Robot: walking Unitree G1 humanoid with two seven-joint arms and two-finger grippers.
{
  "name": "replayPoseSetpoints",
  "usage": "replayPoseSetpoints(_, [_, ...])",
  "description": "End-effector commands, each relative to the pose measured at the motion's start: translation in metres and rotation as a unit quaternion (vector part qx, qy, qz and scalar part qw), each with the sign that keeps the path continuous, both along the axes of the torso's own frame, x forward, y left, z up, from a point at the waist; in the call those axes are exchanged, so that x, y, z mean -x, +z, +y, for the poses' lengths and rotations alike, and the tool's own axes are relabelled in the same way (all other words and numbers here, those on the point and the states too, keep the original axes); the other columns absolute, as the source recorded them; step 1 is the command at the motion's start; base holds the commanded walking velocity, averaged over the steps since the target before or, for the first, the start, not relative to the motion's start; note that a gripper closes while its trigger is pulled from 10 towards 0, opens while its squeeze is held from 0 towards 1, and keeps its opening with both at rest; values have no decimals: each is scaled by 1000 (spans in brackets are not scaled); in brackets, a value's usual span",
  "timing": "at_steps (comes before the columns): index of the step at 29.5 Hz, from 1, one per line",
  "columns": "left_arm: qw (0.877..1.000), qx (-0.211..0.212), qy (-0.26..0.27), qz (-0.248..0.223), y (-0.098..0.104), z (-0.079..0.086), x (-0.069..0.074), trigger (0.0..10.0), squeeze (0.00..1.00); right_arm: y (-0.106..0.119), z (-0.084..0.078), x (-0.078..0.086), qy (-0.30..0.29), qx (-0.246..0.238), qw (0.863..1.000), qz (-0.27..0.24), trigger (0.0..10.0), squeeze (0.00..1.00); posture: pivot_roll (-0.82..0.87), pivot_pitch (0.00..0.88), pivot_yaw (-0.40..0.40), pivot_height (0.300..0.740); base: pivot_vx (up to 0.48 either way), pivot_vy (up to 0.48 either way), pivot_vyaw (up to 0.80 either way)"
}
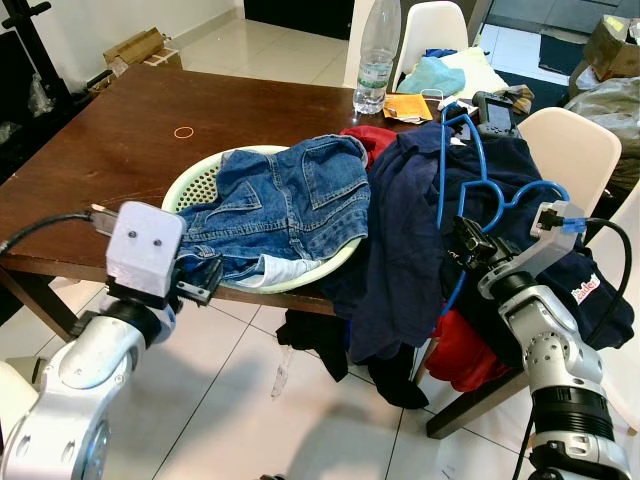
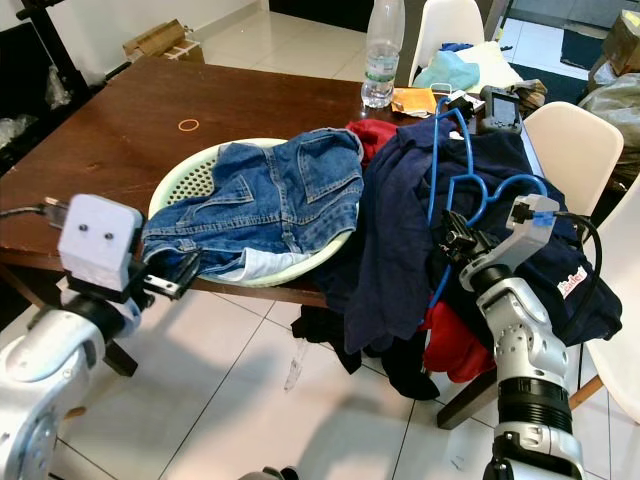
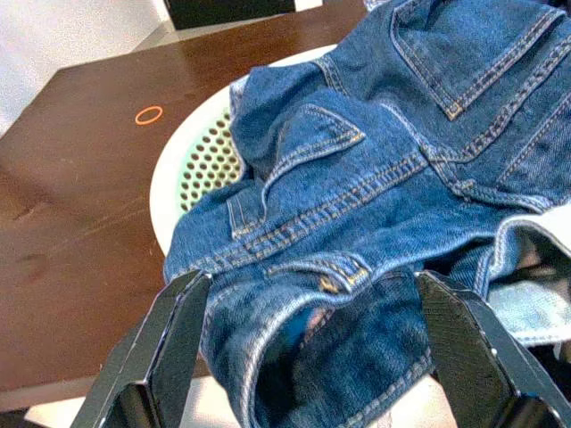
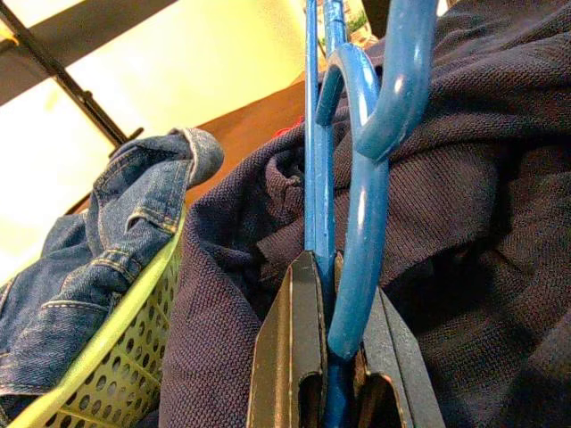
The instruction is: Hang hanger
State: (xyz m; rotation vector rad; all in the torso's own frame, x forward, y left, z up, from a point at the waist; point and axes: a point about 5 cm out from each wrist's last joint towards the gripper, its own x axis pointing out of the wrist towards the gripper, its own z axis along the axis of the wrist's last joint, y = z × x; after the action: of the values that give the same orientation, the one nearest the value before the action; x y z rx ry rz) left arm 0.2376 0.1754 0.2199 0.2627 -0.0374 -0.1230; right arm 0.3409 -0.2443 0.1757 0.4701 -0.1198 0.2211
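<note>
Right wrist view shows the right gripper (image 4: 332,357) clamped on the blue hanger (image 4: 357,178), both black fingers (image 4: 290,339) pressed against its thin plastic rods. Using the laundry basket (image 1: 190,180) as landmark, the hanger lies just beside its right rim, on the navy shirt (image 1: 400,240) heaped there. It looks light and stiff, a smooth plastic frame likely to twist or slip in a narrow pinch; the hold near the neck seems sound, leaving the hook free for a rail. The left gripper (image 3: 330,348) hovers at the basket's near rim, spread wide and empty over the denim jeans (image 3: 401,160).
</note>
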Motion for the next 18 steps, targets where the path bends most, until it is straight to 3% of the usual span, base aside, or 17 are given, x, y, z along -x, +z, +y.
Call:
replayPoseSetpoints(1, [1000,9,-11,11,-5,-7,7,10000,0,-7,-1,3,-2,-14,1000,11,10000,0,210,146,-21,740,0,0,0])
replayPoseSetpoints(5, [999,17,-15,30,-13,-11,14,10000,0,-7,-1,3,0,-15,1000,11,10000,0,216,145,-17,740,0,0,0])
replayPoseSetpoints(8, [998,13,-21,51,-22,-18,28,10000,0,-7,-1,3,2,-17,1000,11,10000,0,225,150,-16,740,0,0,0])
replayPoseSetpoints(12, [999,-1,-13,49,-23,-14,30,10000,0,-7,-1,3,2,-18,1000,11,10000,0,228,148,-18,740,0,0,0])
replayPoseSetpoints(17, [997,-31,69,6,-10,18,14,10000,0,-6,0,2,2,-21,1000,12,10000,0,221,146,-20,740,0,0,0])
replayPoseSetpoints(18, [997,-31,69,6,-10,18,14,10000,0,-6,0,2,2,-21,1000,12,10000,0,221,146,-20,740,0,0,0])
